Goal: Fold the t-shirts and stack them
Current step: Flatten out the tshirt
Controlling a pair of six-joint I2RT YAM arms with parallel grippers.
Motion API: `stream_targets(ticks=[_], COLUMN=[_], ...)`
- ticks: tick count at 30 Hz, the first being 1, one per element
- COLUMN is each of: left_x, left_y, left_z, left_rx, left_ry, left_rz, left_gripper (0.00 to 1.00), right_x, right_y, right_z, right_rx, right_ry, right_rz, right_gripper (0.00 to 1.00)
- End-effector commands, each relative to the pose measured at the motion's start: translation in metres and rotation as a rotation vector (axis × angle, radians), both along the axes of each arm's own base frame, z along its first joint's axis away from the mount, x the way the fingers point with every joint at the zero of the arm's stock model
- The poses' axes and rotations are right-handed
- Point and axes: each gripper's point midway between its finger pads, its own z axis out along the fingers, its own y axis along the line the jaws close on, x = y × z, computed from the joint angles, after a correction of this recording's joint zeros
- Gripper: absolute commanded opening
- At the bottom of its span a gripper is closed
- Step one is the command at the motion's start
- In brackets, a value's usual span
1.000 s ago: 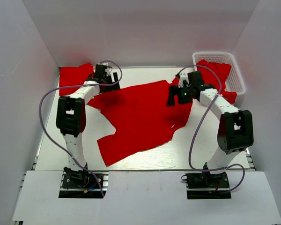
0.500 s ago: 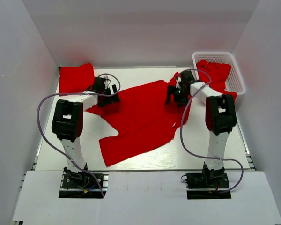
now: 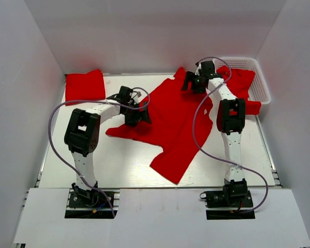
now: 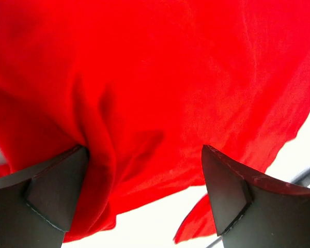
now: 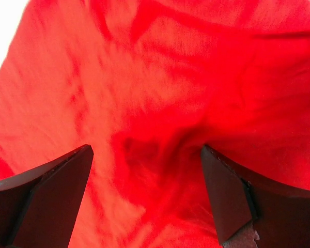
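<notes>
One red t-shirt [image 3: 170, 124] lies crumpled and spread across the middle of the table. My left gripper [image 3: 137, 112] is low over its left edge, jaws wide open; in the left wrist view [image 4: 143, 150] red cloth bunches against the left finger [image 4: 57, 191]. My right gripper [image 3: 188, 82] is over the shirt's far end, also wide open, with cloth filling the gap in the right wrist view [image 5: 145, 147]. A folded red t-shirt [image 3: 84, 86] sits at the back left corner. More red t-shirts [image 3: 237, 80] fill the basket.
The white lattice basket [image 3: 259, 82] stands at the back right, red cloth [image 3: 253, 107] hanging over its near side. White walls close the table on three sides. Both arms' cables loop above the tabletop.
The left gripper slid right and nearer, the right gripper went toward the back. The spread shirt swung round, its near end shifting to the right. Both jaws stayed wide open.
</notes>
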Motion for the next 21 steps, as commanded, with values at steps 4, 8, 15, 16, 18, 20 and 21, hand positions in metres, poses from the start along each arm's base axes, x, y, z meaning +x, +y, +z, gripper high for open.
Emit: stream_targets(ticks=[4, 8, 15, 16, 18, 20, 21], left_x=[0.017, 0.045, 0.019, 0.019, 0.011, 0.005, -0.003], left_y=[-0.006, 0.033, 0.145, 0.157, 0.165, 0.183, 0.187], left_z=[0.046, 0.066, 0.028, 0.027, 0.035, 0.045, 0.045], left_rx=[0.021, 0.194, 0.418, 0.393, 0.332, 0.362, 0.383], left_ry=[-0.017, -0.074, 0.171, 0.161, 0.102, 0.062, 0.059], left_rz=[-0.091, 0.069, 0.461, 0.509, 0.565, 0.622, 0.632], left_gripper=[1.00, 1.00, 1.00, 1.00, 1.00, 1.00, 1.00], right_x=[0.073, 0.082, 0.019, 0.012, -0.016, -0.041, -0.052], right_y=[0.018, 0.019, 0.025, 0.024, 0.027, 0.030, 0.029], right_z=[0.056, 0.103, 0.190, 0.189, 0.208, 0.202, 0.215], right_rx=[0.082, 0.019, -0.101, -0.115, -0.137, -0.149, -0.151], right_ry=[-0.383, -0.533, -0.593, -0.576, -0.564, -0.522, -0.536], right_rz=[0.052, 0.101, 0.255, 0.261, 0.296, 0.317, 0.320], right_gripper=[0.90, 0.90, 0.90, 0.90, 0.90, 0.90, 0.90])
